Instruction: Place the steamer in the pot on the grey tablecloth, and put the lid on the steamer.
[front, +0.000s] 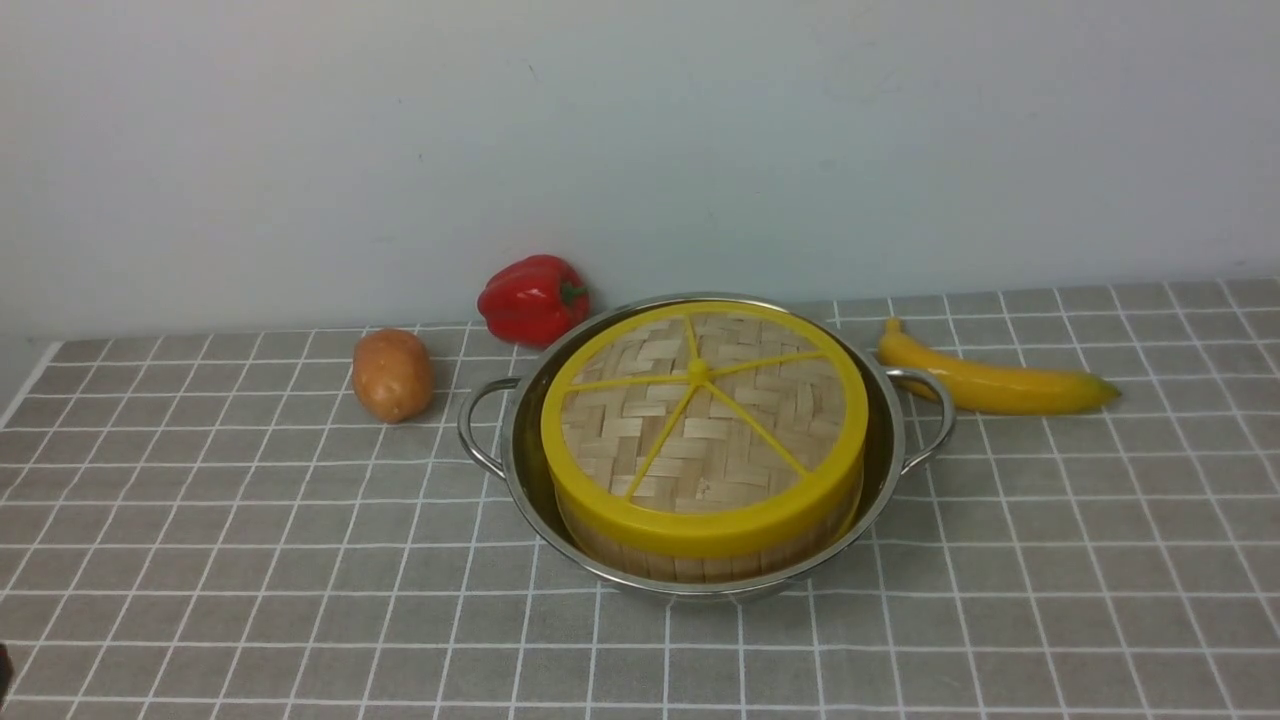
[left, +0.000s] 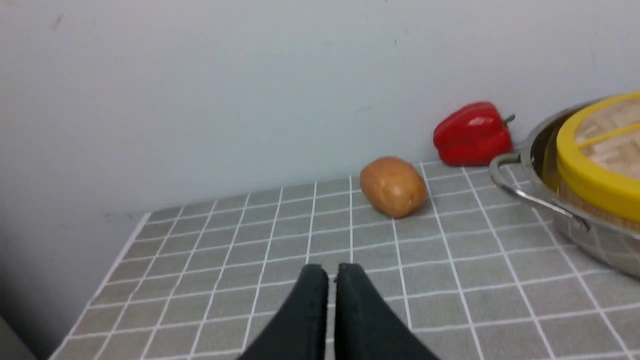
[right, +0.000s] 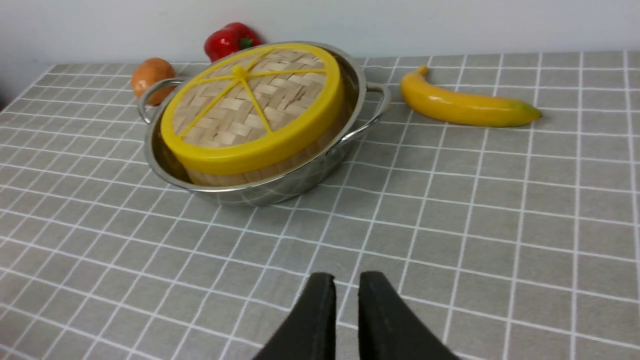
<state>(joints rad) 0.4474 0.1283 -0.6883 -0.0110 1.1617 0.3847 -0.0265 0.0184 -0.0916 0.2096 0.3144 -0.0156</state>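
The flat woven bamboo lid (front: 700, 410) caps the bamboo steamer (front: 700, 555) inside the shiny steel pot (front: 890, 470), so the left claw (left: 332, 272) and right claw (right: 346, 282), each parted by a narrow gap, hold nothing.

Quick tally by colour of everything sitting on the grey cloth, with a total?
Yellow and bamboo: 2, the lid and the steamer under it
Silver: 1, the pot
Yellow: 1, the banana
Red: 1, the bell pepper
Brown: 1, the potato
Total: 6
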